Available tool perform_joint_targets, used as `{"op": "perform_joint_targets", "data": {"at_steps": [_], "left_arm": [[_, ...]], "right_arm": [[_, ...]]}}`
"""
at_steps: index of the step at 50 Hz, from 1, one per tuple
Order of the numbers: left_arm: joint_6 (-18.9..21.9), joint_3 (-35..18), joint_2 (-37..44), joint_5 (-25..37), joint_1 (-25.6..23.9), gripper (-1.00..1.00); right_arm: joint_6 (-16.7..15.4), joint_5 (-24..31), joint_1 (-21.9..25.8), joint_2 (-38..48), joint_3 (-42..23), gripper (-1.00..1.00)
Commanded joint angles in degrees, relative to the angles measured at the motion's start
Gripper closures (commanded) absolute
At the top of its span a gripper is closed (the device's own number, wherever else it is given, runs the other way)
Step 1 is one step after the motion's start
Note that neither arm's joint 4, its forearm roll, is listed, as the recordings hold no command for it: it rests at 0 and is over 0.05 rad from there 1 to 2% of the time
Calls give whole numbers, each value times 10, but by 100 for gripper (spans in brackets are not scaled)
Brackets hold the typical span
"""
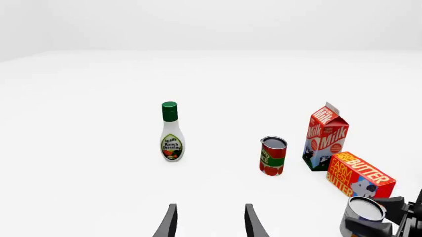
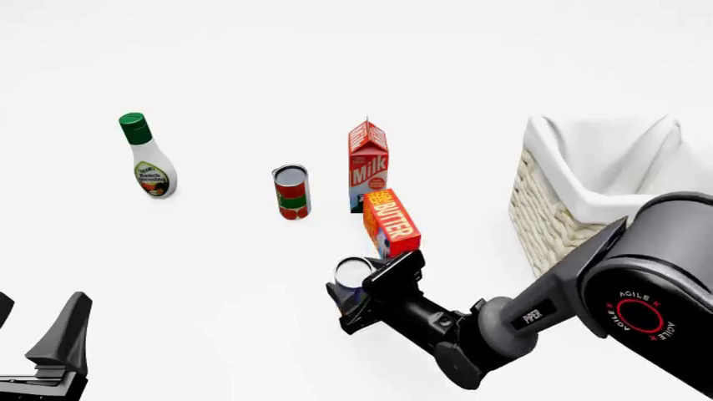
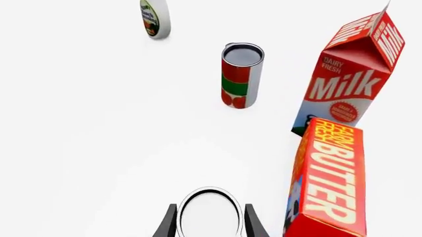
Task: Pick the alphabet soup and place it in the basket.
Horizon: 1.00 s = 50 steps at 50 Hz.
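So far my left gripper (image 2: 45, 351) idles open and empty at the near left. Mid-table, my right gripper (image 2: 359, 294) has its fingers either side of the alphabet soup (image 2: 354, 271), apparently gripping; lifting it across to the basket (image 2: 557, 209) remains.

Silver-topped soup can (image 2: 353, 271) upright, label seemingly hidden, basket (image 2: 557, 217) apart

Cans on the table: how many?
2. The red-and-green can stands between the ranch dressing bottle and the milk carton. The alphabet soup stands by the butter box, between the right gripper's fingers. None looks hidden.
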Motion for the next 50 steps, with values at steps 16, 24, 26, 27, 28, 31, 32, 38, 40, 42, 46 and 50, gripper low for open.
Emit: {"op": "perform_joint_targets", "data": {"at_steps": [16, 24, 26, 27, 28, 31, 32, 38, 40, 42, 46, 50], "left_arm": [[0, 0, 0, 0, 0, -100], [0, 0, 0, 0, 0, -100], [0, 0, 0, 0, 0, -100], [0, 0, 0, 0, 0, -100], [0, 0, 0, 0, 0, -100], [0, 0, 0, 0, 0, -100], [0, 0, 0, 0, 0, -100], [0, 0, 0, 0, 0, -100], [0, 0, 0, 0, 0, -100], [0, 0, 0, 0, 0, -100], [0, 0, 0, 0, 0, -100], [0, 0, 0, 0, 0, -100]], "right_arm": [[-1, -1, 1, 26, -11, -100], [-1, -2, 2, 27, -10, -100], [-1, -2, 2, 26, -9, 100], [-1, -3, 2, 26, -9, 100], [-1, -3, 2, 26, -9, 100], [0, -4, 3, 25, -8, 100], [0, -4, 3, 25, -8, 100], [0, -4, 3, 24, -7, 100], [0, -4, 4, 22, -7, 100], [1, -4, 4, 20, -6, 100], [3, -5, 7, 9, 2, 100], [4, -6, 8, -3, 9, 100]]}}
